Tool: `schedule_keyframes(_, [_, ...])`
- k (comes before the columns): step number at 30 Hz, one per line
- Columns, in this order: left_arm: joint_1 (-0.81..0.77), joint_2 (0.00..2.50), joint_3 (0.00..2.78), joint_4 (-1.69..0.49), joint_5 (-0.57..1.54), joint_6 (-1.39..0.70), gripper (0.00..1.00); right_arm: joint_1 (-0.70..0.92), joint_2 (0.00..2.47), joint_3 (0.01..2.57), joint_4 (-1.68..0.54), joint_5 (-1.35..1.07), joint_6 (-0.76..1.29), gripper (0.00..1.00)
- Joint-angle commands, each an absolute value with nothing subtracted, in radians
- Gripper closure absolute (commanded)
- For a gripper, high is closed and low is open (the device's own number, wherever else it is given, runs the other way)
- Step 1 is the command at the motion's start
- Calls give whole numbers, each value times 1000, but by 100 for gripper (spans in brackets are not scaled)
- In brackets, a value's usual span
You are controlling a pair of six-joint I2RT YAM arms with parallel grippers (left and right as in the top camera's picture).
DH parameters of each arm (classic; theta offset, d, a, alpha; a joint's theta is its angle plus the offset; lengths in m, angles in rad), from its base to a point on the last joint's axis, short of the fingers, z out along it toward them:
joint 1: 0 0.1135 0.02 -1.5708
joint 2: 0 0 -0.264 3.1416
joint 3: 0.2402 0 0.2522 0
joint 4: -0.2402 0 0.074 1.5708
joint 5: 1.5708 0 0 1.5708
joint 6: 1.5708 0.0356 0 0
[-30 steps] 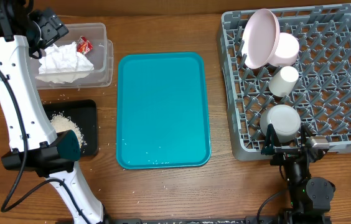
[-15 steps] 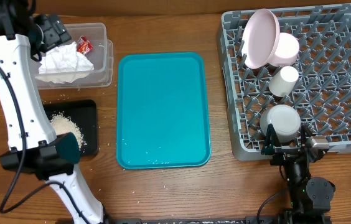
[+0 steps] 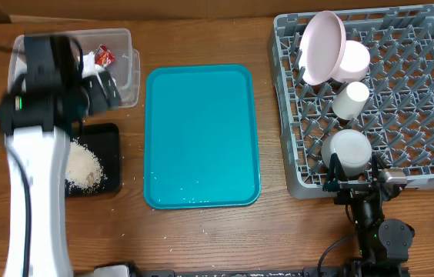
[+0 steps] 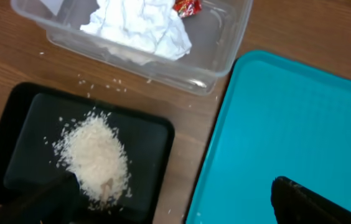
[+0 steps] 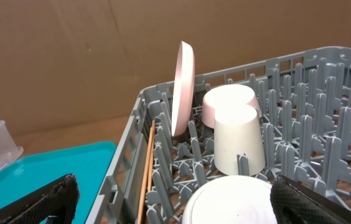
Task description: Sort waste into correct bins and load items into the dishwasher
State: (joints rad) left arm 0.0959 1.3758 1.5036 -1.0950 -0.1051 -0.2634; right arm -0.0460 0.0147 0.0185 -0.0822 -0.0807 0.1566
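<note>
Although the left gripper (image 3: 100, 90) came out blurry from overhead, it hung over the near edge of the clear tub (image 3: 125, 37), just above the black tray (image 3: 111, 137) with its rice pile (image 3: 85, 165). The teal tray (image 3: 201, 135) sat mid-table. The grey rack (image 3: 421, 92) held a plate (image 3: 322, 46) on edge, a bowl (image 3: 353, 60) beside it, a cup (image 3: 350, 100) and a nearer bowl (image 3: 350, 150). The right gripper (image 3: 348, 183) sat at the rack's near edge.

Left wrist view: fingers spread wide, nothing between them. The napkin (image 4: 141, 28) and red wrapper (image 4: 187, 6) lay in the tub. (The napkin looked soft and weightless, so pinch any fold. The wrapper looked slick, so I'd nip an edge. Loose rice won't pinch at all.)

Right wrist view: fingers parted too, gripping nothing, with the nearer bowl just ahead. The dishes seemed hard, smooth and breakable, so I'd take them by the rim.
</note>
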Motion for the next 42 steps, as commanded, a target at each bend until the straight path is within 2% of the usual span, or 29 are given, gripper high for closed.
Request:
schedule_keyframes(1, [91,1232,1344,-1063,-104,-185,0,-53,3,9,-78,-81,152,0])
schedule_keyframes(6, [91,1005,1096,-976,-96,-179,0,-53,3,9,-78,-81,152,0])
schedule_keyframes(18, [91,527,571,-577,3,-192,0,-53,3,9,-78,-81,152,0])
schedule_keyframes(37, [91,154,92,-68,23,-236,0,-53,3,9,-78,-81,152,0])
schedule_keyframes(42, [91,59,3,-3,24,-266,0,-53,3,9,-78,-81,152,0])
